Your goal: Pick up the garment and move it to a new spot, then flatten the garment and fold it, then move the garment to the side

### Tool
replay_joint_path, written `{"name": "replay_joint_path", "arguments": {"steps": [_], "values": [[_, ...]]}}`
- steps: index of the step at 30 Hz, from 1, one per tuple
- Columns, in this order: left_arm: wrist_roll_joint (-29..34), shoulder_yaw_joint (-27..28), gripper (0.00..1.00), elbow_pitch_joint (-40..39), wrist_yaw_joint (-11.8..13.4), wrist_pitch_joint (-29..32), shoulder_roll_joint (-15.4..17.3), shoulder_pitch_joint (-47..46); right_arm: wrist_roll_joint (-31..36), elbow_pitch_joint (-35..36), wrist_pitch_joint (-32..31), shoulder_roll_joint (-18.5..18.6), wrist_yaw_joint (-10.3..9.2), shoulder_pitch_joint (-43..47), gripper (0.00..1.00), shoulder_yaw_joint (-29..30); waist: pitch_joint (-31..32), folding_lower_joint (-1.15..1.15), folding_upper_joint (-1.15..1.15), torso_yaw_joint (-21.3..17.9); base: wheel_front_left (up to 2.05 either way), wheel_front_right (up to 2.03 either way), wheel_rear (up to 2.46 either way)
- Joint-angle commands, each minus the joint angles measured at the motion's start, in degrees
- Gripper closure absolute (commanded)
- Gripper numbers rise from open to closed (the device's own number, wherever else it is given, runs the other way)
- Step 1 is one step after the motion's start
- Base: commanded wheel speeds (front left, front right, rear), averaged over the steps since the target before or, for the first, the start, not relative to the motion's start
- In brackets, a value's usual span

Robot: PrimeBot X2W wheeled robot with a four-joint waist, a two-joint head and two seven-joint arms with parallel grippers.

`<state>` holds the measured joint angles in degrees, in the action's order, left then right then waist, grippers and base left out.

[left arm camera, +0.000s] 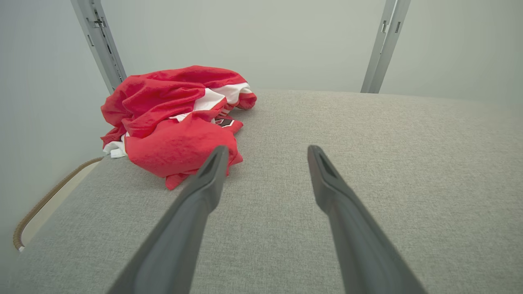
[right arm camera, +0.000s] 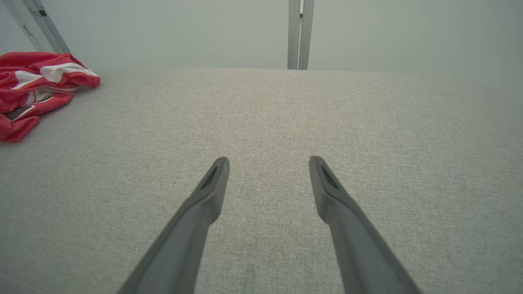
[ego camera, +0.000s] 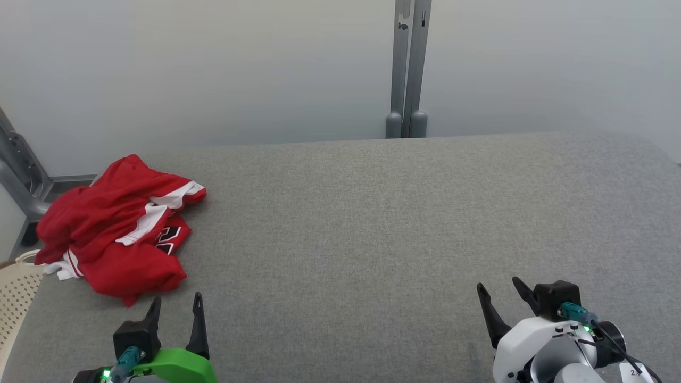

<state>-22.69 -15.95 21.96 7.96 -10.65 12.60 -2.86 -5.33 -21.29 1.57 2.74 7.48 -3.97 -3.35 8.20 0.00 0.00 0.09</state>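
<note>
nothing i can read: marks [ego camera: 171, 236] on the red garment [ego camera: 114, 239] ahead of my left pincer [ego camera: 176, 298] and a tag [ego camera: 633, 372] behind my right pincer [ego camera: 498, 284] are too blurred.

garment [ego camera: 111, 234]: red, with white panels and trim, plus a small black patch with white marking on its right side. table cover [ego camera: 372, 223]: uniform mid-grey with a fine heathered weave. wall [ego camera: 213, 64]: plain pale grey-white. posts [ego camera: 407, 69], far centre: matte grey metal. basket [ego camera: 16, 298], left edge: cream, dotted with holes. left gripper [ego camera: 176, 297]: black fingers, bright green shell. right gripper [ego camera: 498, 283]: black fingers, white shell. Each has a teal plug [ego camera: 573, 311] and a green LED [ego camera: 587, 330].
</note>
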Motion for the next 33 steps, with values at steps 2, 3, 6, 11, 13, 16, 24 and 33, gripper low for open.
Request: {"name": "replay_joint_path", "arguments": {"steps": [2,3,6,11,13,16,24,33], "values": [[0.4,0.0,0.0,-0.3,0.4,-0.1,0.5,0.6,0.6,-0.1,0.3,0.3,0.01,-0.8,0.0,-0.1,0.0,0.0,0.0,0.0,0.0,0.0,0.0],[0.4,-0.1,0.0,-0.3,0.4,0.0,0.5,0.6,0.6,-0.1,0.3,0.3,0.02,-0.8,0.0,-0.1,-0.1,0.0,0.0,0.0,0.0,0.0,0.0],[0.0,-0.2,0.0,-0.4,0.5,0.1,0.6,0.6,0.2,-0.3,0.3,0.3,0.01,-0.7,0.0,-0.1,-0.2,0.0,0.0,0.1,0.0,0.0,0.0],[-0.3,-0.3,0.0,-0.5,0.7,0.2,0.7,0.5,0.1,-0.3,0.3,0.2,0.01,-0.7,0.0,-0.1,-0.4,0.0,0.0,0.3,0.0,0.0,0.0],[-0.4,-0.4,0.0,-0.6,0.7,0.1,0.7,0.4,0.1,-0.2,0.4,0.2,0.01,-0.6,0.0,-0.1,-0.4,0.0,0.0,0.5,0.0,0.0,0.0],[-0.2,-0.6,0.0,-0.7,0.9,0.1,0.9,0.4,-0.1,-0.1,0.4,0.2,0.02,-0.3,0.0,0.0,-0.5,0.0,0.0,1.1,0.0,0.0,0.0],[1.4,-0.8,0.0,-2.5,2.1,-1.5,1.6,0.1,-0.7,0.0,0.7,0.2,0.01,0.5,0.0,0.5,-0.7,0.0,0.0,5.3,0.0,0.0,0.0],[1.9,-0.9,0.0,-3.3,3.5,-0.7,2.5,0.7,-3.0,-0.8,1.9,0.2,0.01,0.4,0.0,-0.2,-0.5,0.0,0.0,10.9,0.0,0.0,0.0]]}}
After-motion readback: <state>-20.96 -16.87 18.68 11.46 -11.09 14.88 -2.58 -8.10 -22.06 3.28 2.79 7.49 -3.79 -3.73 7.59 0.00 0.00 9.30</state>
